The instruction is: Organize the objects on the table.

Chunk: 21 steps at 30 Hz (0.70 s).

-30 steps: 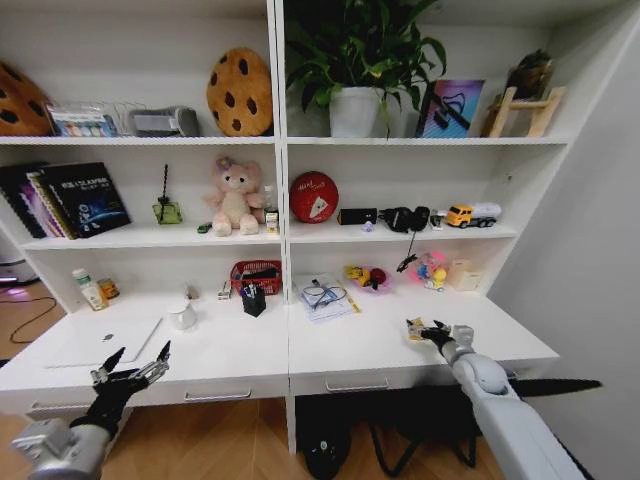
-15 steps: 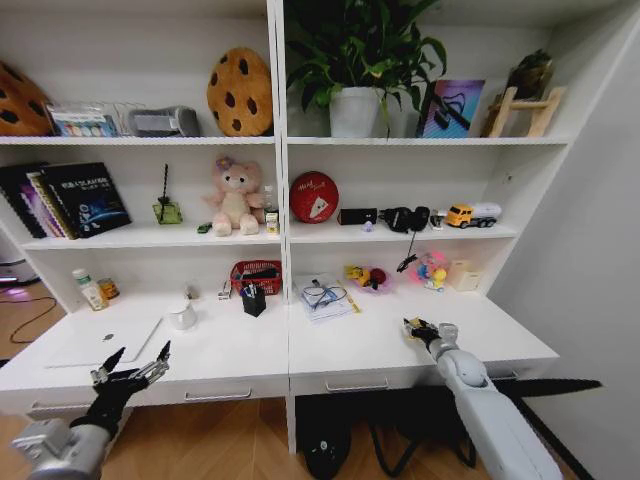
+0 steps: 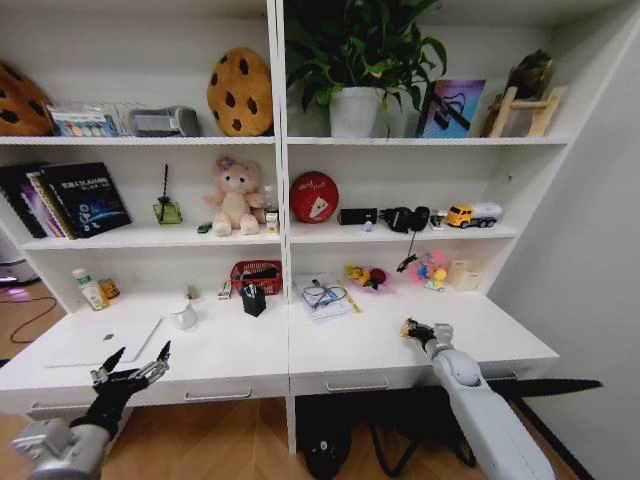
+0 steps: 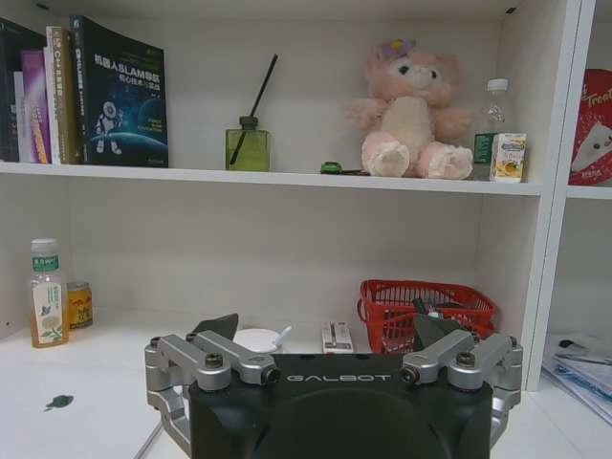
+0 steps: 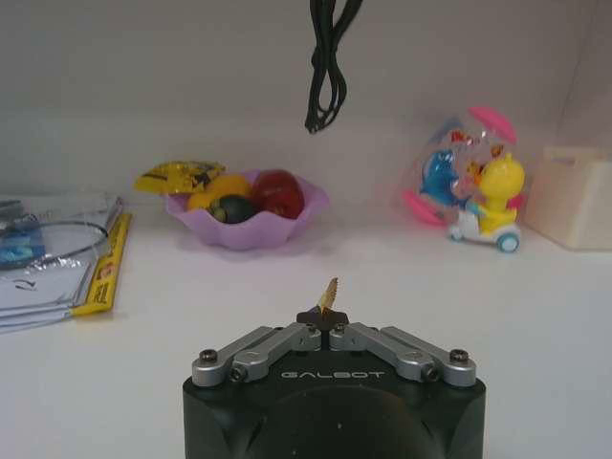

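Objects on the table [image 3: 370, 345] have mostly stayed put: the silver laptop [image 3: 105, 341] lies flat at the left end, papers [image 3: 325, 297] and a purple fruit bowl [image 5: 246, 212] sit near the back. What has changed is the right gripper [image 3: 412, 329], now a little further left and deeper over the desktop than a second ago, its fingers pinched on a small yellow wrapper scrap [image 5: 330, 294]. The left gripper [image 3: 133, 369] hangs spread wide before the drawers, unmoved
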{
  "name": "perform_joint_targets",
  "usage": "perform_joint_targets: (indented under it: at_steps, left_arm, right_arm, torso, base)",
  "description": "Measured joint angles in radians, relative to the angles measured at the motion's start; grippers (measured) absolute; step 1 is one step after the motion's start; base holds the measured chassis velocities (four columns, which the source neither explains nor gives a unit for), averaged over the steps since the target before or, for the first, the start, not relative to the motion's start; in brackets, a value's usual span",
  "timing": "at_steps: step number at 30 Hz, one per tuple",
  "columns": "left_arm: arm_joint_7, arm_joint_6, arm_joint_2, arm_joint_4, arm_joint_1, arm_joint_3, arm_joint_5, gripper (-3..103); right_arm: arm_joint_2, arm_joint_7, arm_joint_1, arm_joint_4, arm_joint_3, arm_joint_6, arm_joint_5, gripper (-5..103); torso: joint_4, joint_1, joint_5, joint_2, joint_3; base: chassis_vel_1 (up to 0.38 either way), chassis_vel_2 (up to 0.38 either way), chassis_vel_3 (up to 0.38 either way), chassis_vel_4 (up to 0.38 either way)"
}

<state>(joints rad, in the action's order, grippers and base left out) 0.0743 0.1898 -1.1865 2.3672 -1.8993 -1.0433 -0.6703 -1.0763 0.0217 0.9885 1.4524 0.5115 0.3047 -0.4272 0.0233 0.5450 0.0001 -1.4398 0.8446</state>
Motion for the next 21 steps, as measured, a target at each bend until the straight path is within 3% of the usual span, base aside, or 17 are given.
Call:
perform_joint_targets:
  at_steps: [10, 21]
  left_arm:
    - [0.0, 0.0, 0.0, 0.0, 0.0, 0.0, 0.0, 100]
    - [0.0, 0.0, 0.0, 0.0, 0.0, 0.0, 0.0, 100]
  right_arm:
    - [0.037, 0.022, 0.166, 0.385, 0.07, 0.008, -0.026, 0]
    - [0.036, 0.014, 0.196, 0.428, 0.082, 0.016, -0.031, 0]
  torso:
    - [0.0003, 0.0, -0.0004, 0.0, 0.0]
    - [0.0001, 0.0, -0.0001, 0.0, 0.0]
  base:
    - [0.0, 0.0, 0.0, 0.0]
    - [-0.011, 0.007, 0.008, -0.01]
